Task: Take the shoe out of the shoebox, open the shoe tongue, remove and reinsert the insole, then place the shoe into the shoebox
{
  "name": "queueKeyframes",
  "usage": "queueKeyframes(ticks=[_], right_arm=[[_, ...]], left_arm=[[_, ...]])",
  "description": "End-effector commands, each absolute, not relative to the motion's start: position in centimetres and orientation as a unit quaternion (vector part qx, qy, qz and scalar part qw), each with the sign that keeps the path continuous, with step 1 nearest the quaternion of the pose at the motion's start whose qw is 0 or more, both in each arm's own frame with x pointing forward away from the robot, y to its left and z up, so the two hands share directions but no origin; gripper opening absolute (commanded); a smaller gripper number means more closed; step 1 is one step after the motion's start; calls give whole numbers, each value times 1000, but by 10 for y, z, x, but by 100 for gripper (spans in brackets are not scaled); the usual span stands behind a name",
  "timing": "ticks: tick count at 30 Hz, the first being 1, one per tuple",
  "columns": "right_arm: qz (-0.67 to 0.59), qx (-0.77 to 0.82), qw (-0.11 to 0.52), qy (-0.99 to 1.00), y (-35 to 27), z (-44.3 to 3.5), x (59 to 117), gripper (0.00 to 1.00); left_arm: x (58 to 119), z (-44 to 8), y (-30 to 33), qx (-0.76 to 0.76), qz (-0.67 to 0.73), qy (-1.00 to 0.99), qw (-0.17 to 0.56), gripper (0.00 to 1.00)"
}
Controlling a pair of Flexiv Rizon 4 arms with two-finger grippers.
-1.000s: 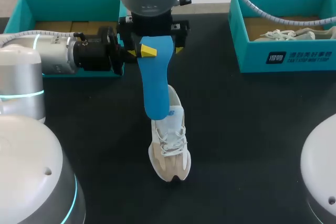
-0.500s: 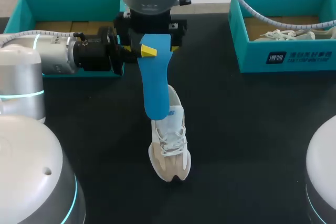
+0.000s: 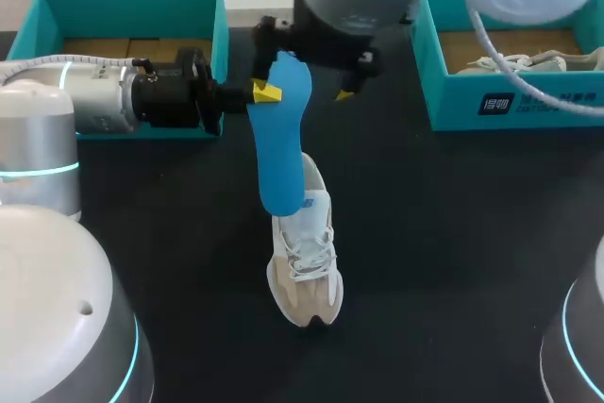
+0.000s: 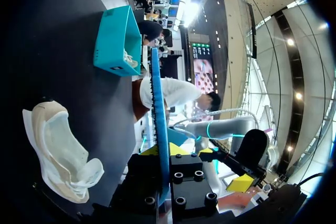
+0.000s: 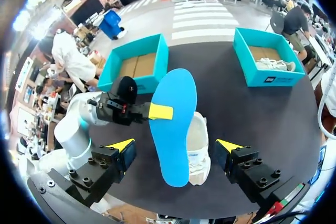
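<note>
My left gripper (image 3: 267,92) is shut on the edge of a blue insole (image 3: 279,143), which it holds up over the shoe. The beige and white shoe (image 3: 304,257) lies on the black table, toe toward me. In the left wrist view the insole (image 4: 159,119) runs edge-on between my fingers, with the shoe (image 4: 58,150) beside it. My right gripper (image 3: 316,68) hangs open above the insole's far end. In the right wrist view it (image 5: 176,145) straddles the insole (image 5: 176,124) with wide gaps on both sides, and the shoe (image 5: 199,148) lies beneath.
A teal shoebox (image 3: 57,2) with a cardboard floor stands at the back left, behind my left arm. A second teal shoebox (image 3: 453,92) at the back right holds another shoe (image 3: 514,61). Black tabletop lies bare around the shoe.
My right arm has shifted to the right and pulled back from the insole's far end, still open. The left gripper, the insole and the shoe have stayed in place.
</note>
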State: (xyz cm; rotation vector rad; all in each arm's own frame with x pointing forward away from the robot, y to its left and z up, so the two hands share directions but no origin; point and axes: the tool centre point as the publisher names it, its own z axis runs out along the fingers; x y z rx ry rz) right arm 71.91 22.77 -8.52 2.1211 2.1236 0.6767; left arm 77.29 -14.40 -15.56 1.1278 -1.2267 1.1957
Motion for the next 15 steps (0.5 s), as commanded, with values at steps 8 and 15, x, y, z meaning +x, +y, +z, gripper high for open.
queueKeyframes(ticks=[8, 15], right_arm=[[352, 637, -131, 674, 203, -89, 720, 100], [352, 637, -131, 674, 203, -89, 720, 100]], left_arm=[[772, -155, -144, 471, 498, -512, 518, 0], [772, -155, -144, 471, 498, -512, 518, 0]])
